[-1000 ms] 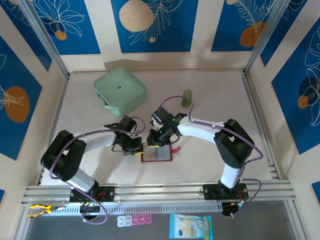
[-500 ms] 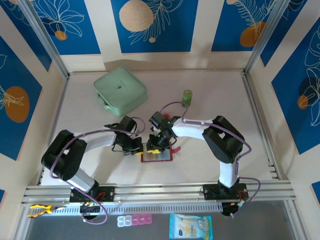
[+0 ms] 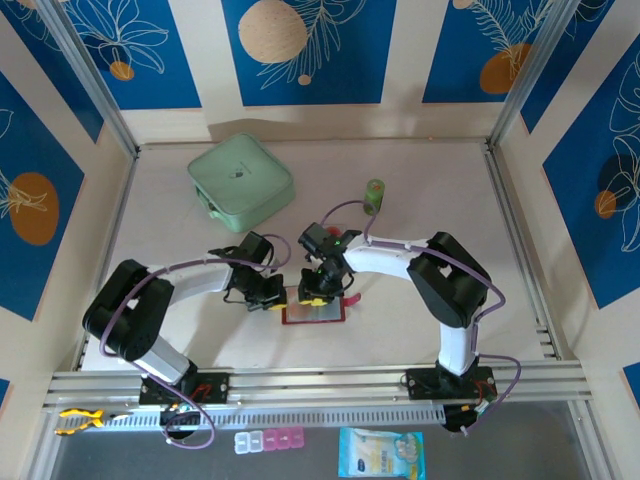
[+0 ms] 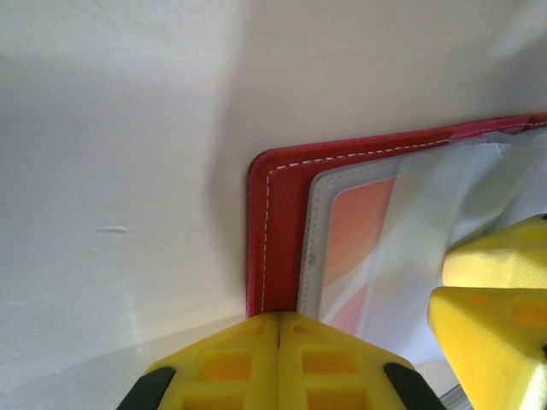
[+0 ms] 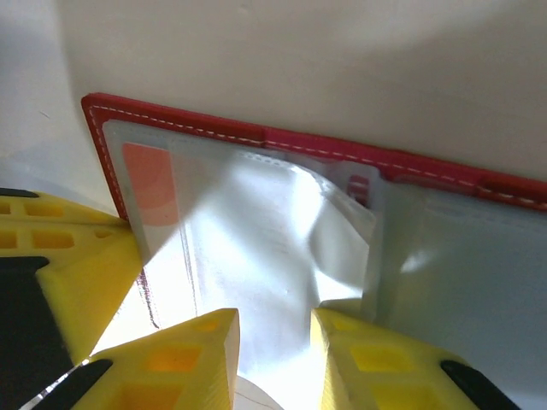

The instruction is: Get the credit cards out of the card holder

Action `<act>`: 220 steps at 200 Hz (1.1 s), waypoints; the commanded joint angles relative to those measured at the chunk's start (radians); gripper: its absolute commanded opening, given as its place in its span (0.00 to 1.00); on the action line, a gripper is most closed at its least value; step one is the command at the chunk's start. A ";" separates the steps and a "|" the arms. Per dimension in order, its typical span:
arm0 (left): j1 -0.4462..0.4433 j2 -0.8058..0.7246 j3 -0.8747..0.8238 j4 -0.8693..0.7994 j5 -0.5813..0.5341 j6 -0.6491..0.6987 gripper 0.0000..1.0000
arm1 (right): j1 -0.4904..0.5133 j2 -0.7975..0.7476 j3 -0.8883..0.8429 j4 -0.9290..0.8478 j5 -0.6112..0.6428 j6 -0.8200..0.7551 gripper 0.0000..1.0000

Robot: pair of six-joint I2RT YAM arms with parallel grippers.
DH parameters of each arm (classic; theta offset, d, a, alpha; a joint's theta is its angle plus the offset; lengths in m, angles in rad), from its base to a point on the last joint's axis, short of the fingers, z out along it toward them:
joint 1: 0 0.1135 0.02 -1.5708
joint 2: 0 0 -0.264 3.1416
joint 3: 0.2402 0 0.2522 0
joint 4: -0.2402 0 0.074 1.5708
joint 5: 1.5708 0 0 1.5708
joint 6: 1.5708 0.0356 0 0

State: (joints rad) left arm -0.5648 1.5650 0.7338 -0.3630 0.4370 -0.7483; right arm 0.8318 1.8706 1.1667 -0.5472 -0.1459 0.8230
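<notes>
Left arm (image 3: 195, 277) and right arm (image 3: 385, 262) are pictured white with black joints, purple cables (image 3: 340, 200) attached. Fingers (image 4: 222, 367) are moulded yellow.

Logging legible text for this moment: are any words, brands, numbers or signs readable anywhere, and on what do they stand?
No text can be read.
On the mint-green case: a small dark mark on the lid, too small to read.
On the blue-and-white packet at the near edge: print too small to read.
On the orange card in the card holder sleeve: no lettering on the part that shows.
</notes>
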 commanded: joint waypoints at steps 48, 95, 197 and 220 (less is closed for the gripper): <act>0.008 -0.014 0.048 -0.100 -0.030 0.028 0.00 | -0.044 -0.064 -0.126 0.123 -0.128 -0.061 0.26; 0.008 -0.058 0.060 -0.065 0.001 -0.002 0.07 | -0.066 -0.079 -0.193 0.210 -0.185 -0.062 0.24; -0.027 -0.006 0.028 0.087 0.063 -0.102 0.26 | -0.122 -0.095 -0.326 0.406 -0.292 -0.023 0.20; -0.030 0.022 0.035 0.069 0.061 -0.101 0.27 | -0.133 -0.101 -0.352 0.437 -0.311 -0.015 0.20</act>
State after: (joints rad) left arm -0.5858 1.5566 0.7715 -0.2813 0.4900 -0.8368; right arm 0.7067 1.7832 0.8555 -0.1253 -0.4313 0.7929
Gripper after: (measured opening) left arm 0.266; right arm 0.201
